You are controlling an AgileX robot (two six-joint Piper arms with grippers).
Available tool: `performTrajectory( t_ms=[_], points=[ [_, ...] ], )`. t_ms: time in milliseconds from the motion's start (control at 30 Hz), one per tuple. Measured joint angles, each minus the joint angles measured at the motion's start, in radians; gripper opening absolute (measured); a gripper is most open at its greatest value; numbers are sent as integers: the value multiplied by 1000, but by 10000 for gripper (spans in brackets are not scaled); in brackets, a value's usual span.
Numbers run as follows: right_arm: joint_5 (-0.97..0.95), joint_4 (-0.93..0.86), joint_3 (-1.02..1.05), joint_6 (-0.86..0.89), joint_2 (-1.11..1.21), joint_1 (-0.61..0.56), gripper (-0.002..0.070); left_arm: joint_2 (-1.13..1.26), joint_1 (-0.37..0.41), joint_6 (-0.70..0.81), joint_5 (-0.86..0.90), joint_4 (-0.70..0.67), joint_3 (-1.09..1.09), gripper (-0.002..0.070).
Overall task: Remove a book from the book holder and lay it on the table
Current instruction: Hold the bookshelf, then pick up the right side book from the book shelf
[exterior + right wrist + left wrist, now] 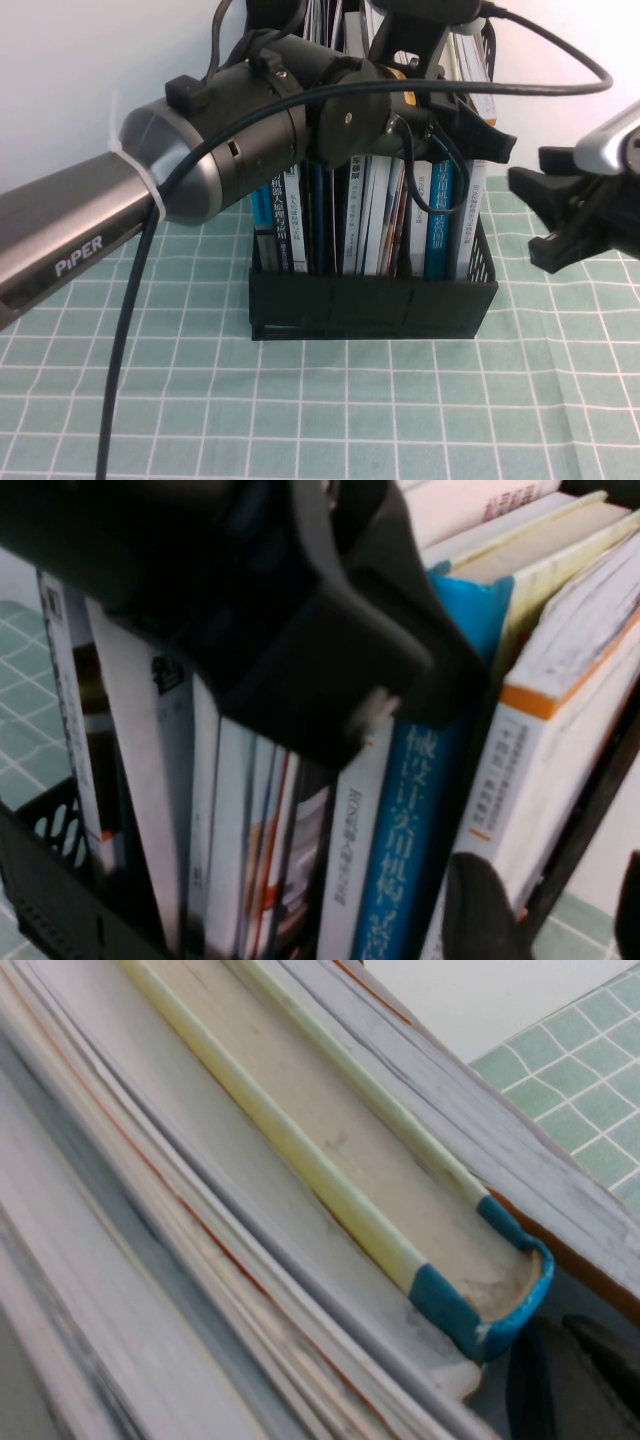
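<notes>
Overhead, my left gripper (pixel 470 125) hung above the upright books in the book holder (pixel 372 300), which stood on the green-gridded worktop (pixel 300 400). Its fingers were together. The book (pixel 468 235), white with an orange stripe on its edge, stood upright at the holder's right end, just beside a blue-spined book (pixel 440 220). My right gripper (pixel 550 210) hovered just right of the holder, its fingers (pixel 540 190) spread apart, gripping nothing.
</notes>
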Motion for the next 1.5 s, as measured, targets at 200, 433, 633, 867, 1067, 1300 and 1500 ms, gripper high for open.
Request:
performTrajectory(
  t_ms=[200, 433, 633, 867, 1067, 1300, 1500],
  points=[
    [-158, 70, 0, -60, 110, 0, 410, 0, 0, -10, -2, -2, 0, -3],
    [-265, 305, 0, -211, 228, 0, 435, 0, 0, -23, -4, -2, 0, -3],
    [-294, 365, -42, -247, 293, 0, 436, 0, 2, -34, -12, -43, 0, -3],
    [-266, 458, -50, -336, 299, 0, 382, 0, 2, -34, -14, -55, 0, -3],
    [-252, 491, -50, -359, 343, 0, 363, 0, 2, -34, -16, -58, 0, -3],
    [-352, 493, -50, -356, 452, 0, 358, 0, 2, -34, -17, -59, 0, -3],
    [-439, 499, -50, -358, 492, 4, 284, 0, 2, -34, -17, -59, 0, -3]
  ],
)
